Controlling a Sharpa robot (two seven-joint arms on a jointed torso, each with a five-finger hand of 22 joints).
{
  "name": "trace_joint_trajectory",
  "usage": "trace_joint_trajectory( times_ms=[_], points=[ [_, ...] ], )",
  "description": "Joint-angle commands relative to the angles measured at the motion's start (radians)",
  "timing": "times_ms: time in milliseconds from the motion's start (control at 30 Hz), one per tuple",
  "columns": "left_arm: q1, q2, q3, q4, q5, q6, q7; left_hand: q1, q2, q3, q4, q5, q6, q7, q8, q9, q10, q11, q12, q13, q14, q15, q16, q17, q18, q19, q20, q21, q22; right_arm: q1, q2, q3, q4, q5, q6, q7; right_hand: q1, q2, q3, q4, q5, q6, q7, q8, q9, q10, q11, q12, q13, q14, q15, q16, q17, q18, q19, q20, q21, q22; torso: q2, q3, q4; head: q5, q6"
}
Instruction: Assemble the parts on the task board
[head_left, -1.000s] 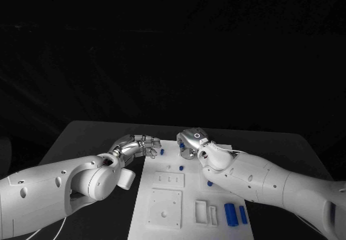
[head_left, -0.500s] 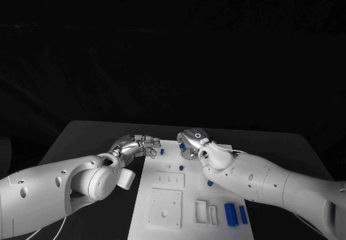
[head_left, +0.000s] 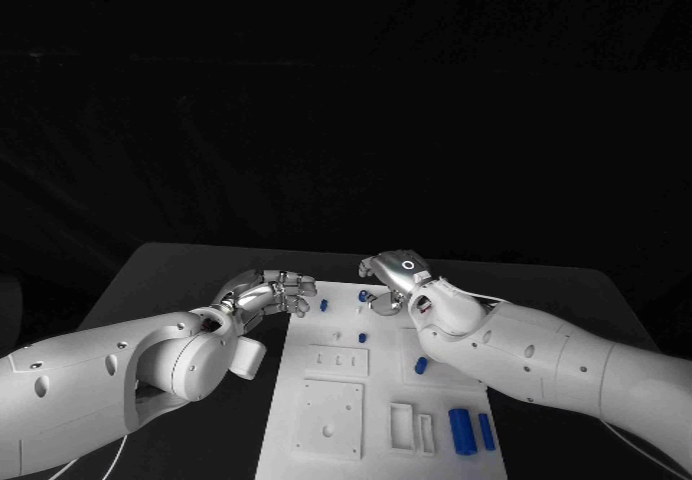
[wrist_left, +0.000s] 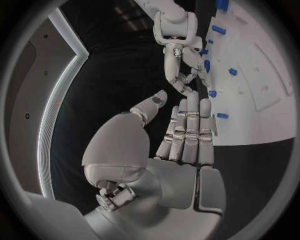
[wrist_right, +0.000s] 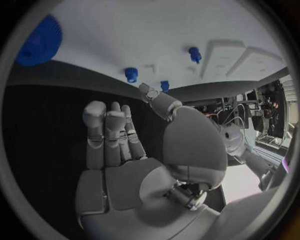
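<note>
**Both robot hands empty at board's far end**

Head view: white board (head_left: 378, 395) mid-table (head_left: 173, 270), blue parts (head_left: 462, 429) near its front right corner. Left robot hand (head_left: 274, 292) at board's far left edge, right robot hand (head_left: 392, 280) over far edge.

Left wrist: fingers (wrist_left: 187, 130) straight, apart from thumb, holding nothing.

Right wrist: fingers (wrist_right: 109, 132) extended, empty.

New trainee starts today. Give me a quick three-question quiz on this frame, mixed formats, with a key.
1. True or false: the robot's silver left hand holds a small blue part.
2. Multiple choice: in the head view, the largest blue cylindrical part lies on the white task board at its: A) far end by the hands, B) near end, toward the robot, C) off the board on the black table.
3. Fill in: the silver right hand hovers over the board's ___ end.

Key: 1 false, fingers straight, nothing in them. 2 B. 3 far.
</note>
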Motion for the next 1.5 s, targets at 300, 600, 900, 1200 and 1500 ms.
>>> trace_joint_trajectory(
  times_ms=[300, 600, 900, 1200, 1500],
  points=[
    [0.003, -0.005, 0.001, -0.013, 0.003, -0.002, 0.012, -0.010, -0.002, 0.007, -0.002, -0.003, 0.001, 0.005, -0.004, -0.001, 0.003, 0.003, -0.006, -0.001, -0.006, -0.002, 0.006, 0.001, 0.013, 0.000, -0.003, 0.004, 0.021, 0.032, -0.190, 0.057, 0.147, 0.112, 0.122, 0.012, -0.029, -0.005, -0.048, 0.023, 0.002, 0.020, 0.022, 0.012, 0.002, 0.174, -0.062, 0.091, 0.049, -0.006, -0.049, 0.008, -0.010, 0.107, -0.002, 0.008, -0.003, 0.013, -0.007, 0.0059, -0.0217, 0.000, 0.017],
    [0.002, -0.008, 0.001, -0.015, 0.003, 0.001, 0.012, -0.010, -0.001, 0.008, -0.003, -0.003, 0.002, 0.005, -0.004, -0.001, 0.003, 0.003, -0.006, -0.001, -0.006, -0.002, 0.007, 0.001, 0.013, 0.000, -0.003, 0.004, 0.021, 0.033, -0.232, 0.057, 0.106, 0.244, 0.221, 0.047, -0.047, 0.003, -0.162, 0.012, 0.038, 0.004, -0.007, -0.010, -0.012, 0.149, -0.110, 0.750, 0.720, -0.005, -0.099, 0.057, 0.027, 0.107, 0.024, -0.024, 0.009, 0.017, -0.006, 0.0111, -0.0288, 0.006, 0.017],
    [0.002, -0.007, 0.001, -0.018, 0.003, 0.005, 0.012, -0.010, -0.001, 0.008, -0.003, -0.003, 0.002, 0.004, -0.004, -0.001, 0.003, 0.003, -0.006, -0.001, -0.005, -0.002, 0.007, 0.002, 0.013, 0.000, -0.003, 0.005, 0.021, 0.018, -0.212, 0.056, 0.059, 0.286, 0.264, 0.060, -0.065, 0.004, -0.164, 0.028, 0.062, -0.002, -0.004, -0.025, -0.023, 0.078, -0.104, 1.095, 1.049, -0.024, -0.091, 0.128, 0.125, 0.107, 0.014, -0.050, 0.104, 0.024, -0.006, 0.0088, -0.0265, 0.000, 0.012],
    [0.002, -0.005, 0.000, -0.019, 0.003, 0.008, 0.011, -0.010, -0.001, 0.009, -0.003, -0.003, 0.002, 0.004, -0.004, -0.001, 0.003, 0.003, -0.007, -0.001, -0.005, -0.002, 0.007, 0.001, 0.013, 0.000, -0.003, 0.005, 0.021, -0.012, -0.181, 0.056, 0.010, 0.289, 0.275, 0.070, -0.069, 0.012, -0.162, 0.032, 0.079, -0.004, -0.004, -0.025, -0.023, 0.156, -0.103, 1.196, 1.129, -0.026, -0.091, 0.141, 0.155, 0.107, 0.009, -0.057, 0.136, 0.024, -0.006, 0.0070, -0.0238, 0.000, 0.004],
    [0.002, -0.005, 0.000, -0.022, 0.002, 0.008, 0.010, -0.011, -0.001, 0.009, -0.004, -0.003, 0.002, 0.004, -0.004, -0.001, 0.003, 0.003, -0.007, -0.001, -0.006, -0.002, 0.007, 0.001, 0.013, 0.000, -0.003, 0.006, 0.021, -0.020, -0.169, 0.056, -0.013, 0.299, 0.275, 0.081, -0.063, 0.026, -0.149, 0.036, 0.083, -0.001, -0.004, -0.023, -0.022, 0.163, -0.104, 1.210, 1.140, -0.027, -0.091, 0.142, 0.167, 0.107, 0.005, -0.059, 0.147, 0.023, -0.007, 0.0055, -0.0241, 0.001, -0.001]
  ],
)
